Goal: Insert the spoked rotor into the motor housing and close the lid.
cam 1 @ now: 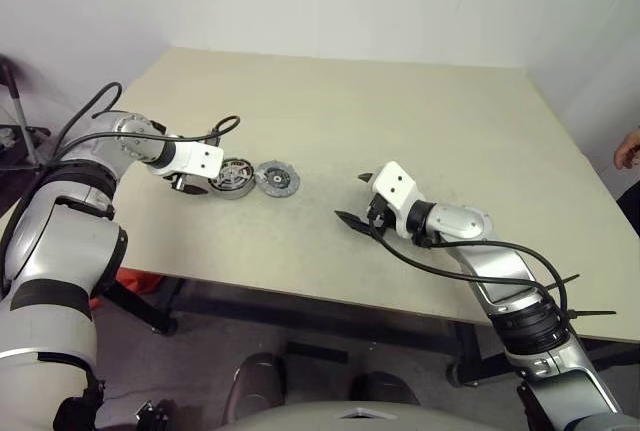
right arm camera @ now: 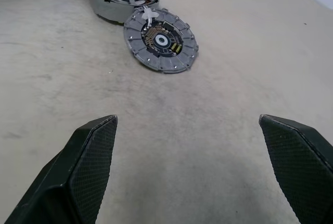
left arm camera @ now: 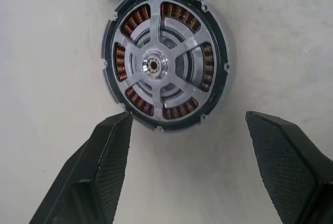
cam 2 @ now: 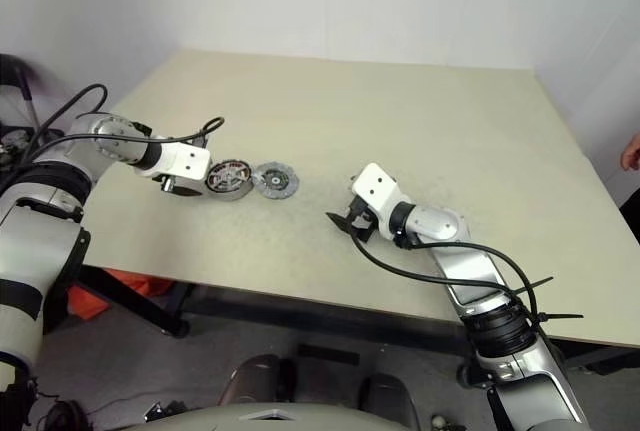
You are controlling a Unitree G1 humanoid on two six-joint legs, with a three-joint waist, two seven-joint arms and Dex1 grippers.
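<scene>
Left gripper (left arm camera: 182, 151) held spread just above the motor housing (left arm camera: 165, 67); nothing pinched.

The spoked rotor (left arm camera: 156, 65) is seen seated flat in the housing, hub up, copper coils showing between its spokes; the housing's far rim is uncovered in the left wrist view, in front of the lid (right arm camera: 161, 39), which is cut off there; the lid is laid face-up just beside the housing on the tabletop (cam 1: 420, 141), touching or nearly so, inner side shown; the right gripper (right arm camera: 187, 161) is held wide apart and empty, well away, pointed toward both parts; a person's hand (cam 1: 627, 148) is cropped at the edge.
</scene>
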